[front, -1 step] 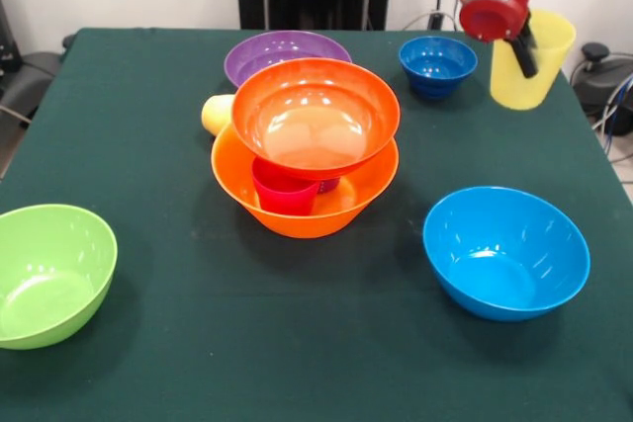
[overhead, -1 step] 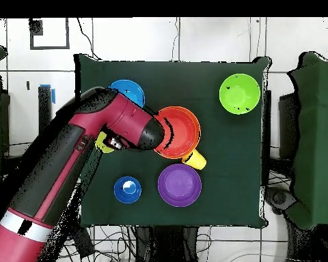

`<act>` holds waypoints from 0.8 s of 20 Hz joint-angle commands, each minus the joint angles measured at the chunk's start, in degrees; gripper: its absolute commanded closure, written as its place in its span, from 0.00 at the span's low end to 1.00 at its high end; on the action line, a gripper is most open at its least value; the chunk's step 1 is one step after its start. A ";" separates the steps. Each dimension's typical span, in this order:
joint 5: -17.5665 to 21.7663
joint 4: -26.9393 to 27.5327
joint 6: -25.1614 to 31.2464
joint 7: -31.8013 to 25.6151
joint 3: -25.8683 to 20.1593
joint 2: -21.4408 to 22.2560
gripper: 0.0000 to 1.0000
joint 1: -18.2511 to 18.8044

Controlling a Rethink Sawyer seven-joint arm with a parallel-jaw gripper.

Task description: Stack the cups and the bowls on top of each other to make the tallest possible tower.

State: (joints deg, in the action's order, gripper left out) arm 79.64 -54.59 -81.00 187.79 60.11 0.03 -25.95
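Gripper: the red and black gripper (front, -1 step: 522,46) hangs above the table's far right corner in the front view, one dark finger (front, -1 step: 521,54) dipped inside a translucent yellow plastic cup (front, -1 step: 531,61), so it's gripping the cup by the rim, lifted clear of the cloth.
Tower: the largest glossy orange-yellow plastic bowl (front, -1 step: 297,207) sits about mid-table on the dark green cloth (front, -1 step: 198,343); a red-pink plastic cup (front, -1 step: 285,192) stands inside it, and a glossy red-orange bowl (front, -1 step: 315,118) rests on top, a bit tilted. Something purple peeks out beside the red cup, can't tell what.
Yellow bit: a pale yellow cup (front, -1 step: 218,114) lies on its side touching the tower's far left.
Purple bowl: a glossy purple bowl (front, -1 step: 285,52) just behind the tower, near the far edge.
Small one: a small dark blue bowl (front, -1 step: 437,64) near the far edge, just beside the held cup.
Blue bowl: a light blue bowl (front, -1 step: 506,252) toward the near right, well apart from the tower.
Green bowl: a lime green bowl (front, -1 step: 49,274) at the near left edge.
Overhead: the arm (overhead, -1 step: 71,164) covers part of the light blue bowl and the held cup.
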 commanded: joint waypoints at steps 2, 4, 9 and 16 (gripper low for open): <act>3.08 7.34 -3.95 18.50 -3.74 1.21 1.00 1.89; 3.39 8.81 -5.04 19.79 -3.36 1.45 1.00 2.50; 3.81 12.04 -7.09 21.99 -2.88 1.56 1.00 4.20; 3.40 15.31 -10.40 23.53 -1.90 1.54 1.00 6.76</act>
State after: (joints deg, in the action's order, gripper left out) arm 81.27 -44.44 -88.47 193.88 63.20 2.76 -21.61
